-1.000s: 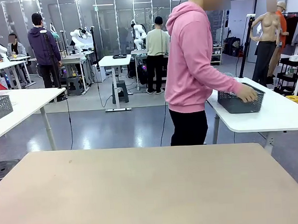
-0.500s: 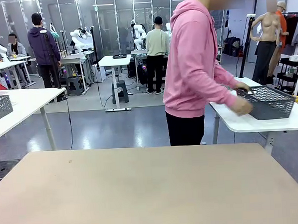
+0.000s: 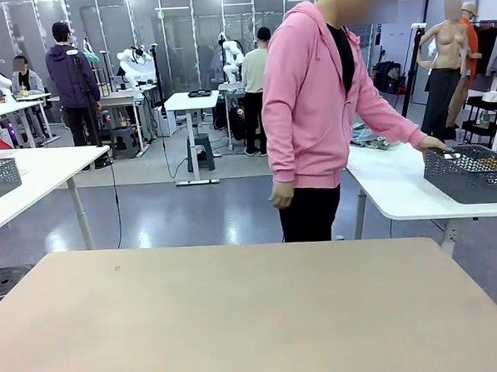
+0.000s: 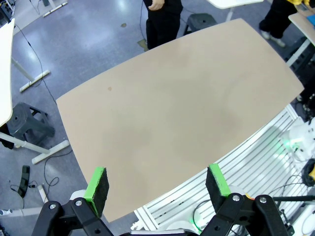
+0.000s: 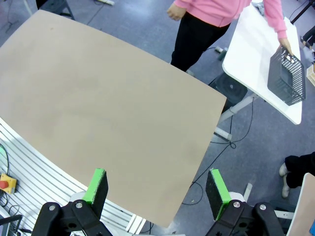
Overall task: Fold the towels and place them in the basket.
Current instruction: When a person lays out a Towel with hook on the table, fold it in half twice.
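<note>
1. Left gripper (image 4: 156,168): jaws wide, nothing between the green pads; it hangs over the beige table (image 4: 177,113), near the robot-side edge.
2. Right gripper (image 5: 156,171): the same, jaws wide and holding nothing, above the same table's near edge.
3. Basket (image 3: 471,174): dark grey mesh, upright on a white side table (image 3: 399,191) at far right, well apart from the beige table, with open floor between them (also seen from the right wrist, top right).
4. Person (image 3: 311,99) in a pink hoodie stands just past the beige table's far edge, beside the white table. One hand (image 3: 435,145) is on the basket's rim; the other hand (image 3: 282,197) hangs by the hip.
5. Crumpled pale cloth (image 3: 368,136) lies on the white table behind the person's arm (too small to tell if it is a towel).
6. Second grey basket (image 3: 0,177) sits on another white table at far left.
7. Left wrist view: grey stool (image 4: 27,125) on the floor beside the beige table.
8. Background: other people standing at desks.
</note>
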`<state>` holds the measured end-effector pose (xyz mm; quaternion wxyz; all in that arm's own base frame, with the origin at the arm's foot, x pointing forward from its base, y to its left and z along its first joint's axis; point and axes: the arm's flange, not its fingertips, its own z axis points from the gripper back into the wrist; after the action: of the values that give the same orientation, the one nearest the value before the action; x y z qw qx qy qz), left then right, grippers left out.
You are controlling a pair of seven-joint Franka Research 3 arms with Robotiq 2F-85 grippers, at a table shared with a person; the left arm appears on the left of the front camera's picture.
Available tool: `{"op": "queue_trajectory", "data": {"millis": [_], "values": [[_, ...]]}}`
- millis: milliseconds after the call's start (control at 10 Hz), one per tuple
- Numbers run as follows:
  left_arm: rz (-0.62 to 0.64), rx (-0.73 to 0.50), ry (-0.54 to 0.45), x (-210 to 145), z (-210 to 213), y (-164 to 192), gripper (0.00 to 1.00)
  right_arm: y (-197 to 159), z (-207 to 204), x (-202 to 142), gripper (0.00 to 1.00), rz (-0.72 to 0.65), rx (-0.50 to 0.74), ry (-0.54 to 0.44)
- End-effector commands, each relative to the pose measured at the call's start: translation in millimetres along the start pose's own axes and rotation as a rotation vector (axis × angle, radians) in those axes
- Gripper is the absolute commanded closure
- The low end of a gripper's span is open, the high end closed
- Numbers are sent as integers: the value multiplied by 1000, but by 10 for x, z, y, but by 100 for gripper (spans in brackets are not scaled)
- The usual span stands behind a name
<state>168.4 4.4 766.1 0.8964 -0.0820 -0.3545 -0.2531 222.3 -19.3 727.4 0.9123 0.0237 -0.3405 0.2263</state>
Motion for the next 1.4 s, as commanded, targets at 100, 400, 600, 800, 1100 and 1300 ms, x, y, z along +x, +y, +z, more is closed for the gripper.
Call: {"op": "queue_trajectory", "data": {"millis": [100, 400, 600, 800, 1100, 1300], "values": [[-6, -5, 0, 27, 3, -4, 0, 4, 9, -10, 0, 0, 0, 0], [-6, -5, 0, 27, 3, -4, 0, 4, 9, -10, 0, 0, 0, 0], [-6, -5, 0, 27, 3, -4, 0, 4, 9, -10, 0, 0, 0, 0], [-6, -5, 0, 27, 3, -4, 0, 4, 9, -10, 0, 0, 0, 0], [-6, -5, 0, 27, 3, -4, 0, 4, 9, -10, 0, 0, 0, 0], [-6, -5, 0, 27, 3, -4, 0, 4, 9, -10, 0, 0, 0, 0]]}}
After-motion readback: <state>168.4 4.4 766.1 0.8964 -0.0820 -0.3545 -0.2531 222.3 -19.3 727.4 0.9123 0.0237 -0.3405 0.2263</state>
